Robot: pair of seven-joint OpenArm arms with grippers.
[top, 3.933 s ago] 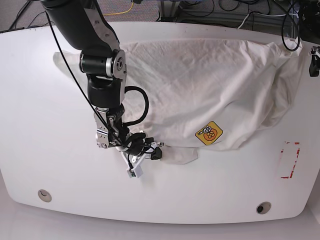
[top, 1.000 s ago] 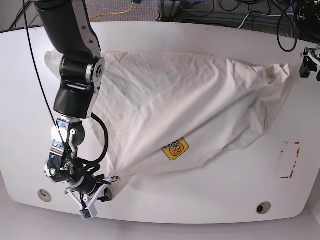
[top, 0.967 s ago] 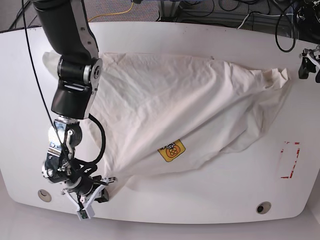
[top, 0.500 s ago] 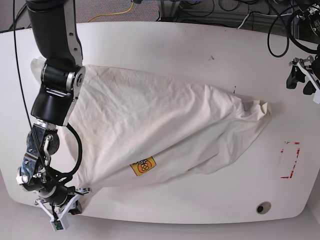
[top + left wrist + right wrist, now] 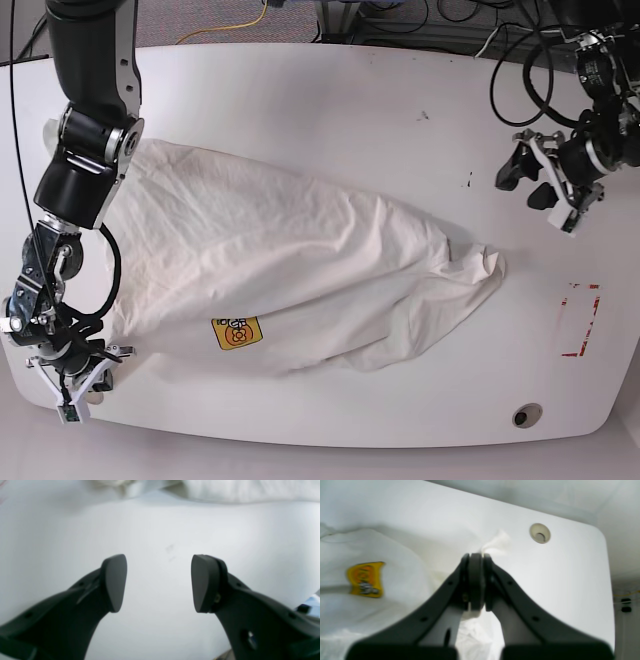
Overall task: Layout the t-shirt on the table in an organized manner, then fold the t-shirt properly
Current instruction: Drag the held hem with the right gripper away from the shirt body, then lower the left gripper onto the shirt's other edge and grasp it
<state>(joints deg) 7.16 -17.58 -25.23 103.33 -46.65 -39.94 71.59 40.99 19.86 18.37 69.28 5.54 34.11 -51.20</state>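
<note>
Base view shows you're early: the t-shirt [image 5: 300, 270] lies rumpled across the frame's middle, the right gripper [image 5: 88, 378] pinching its lower-left corner, the left gripper [image 5: 548, 180] wide and empty upper right, folding unstarted.

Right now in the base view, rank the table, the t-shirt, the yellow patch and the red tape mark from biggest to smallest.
1. table
2. t-shirt
3. red tape mark and yellow patch: they look alike in size, so no ranking.
</note>
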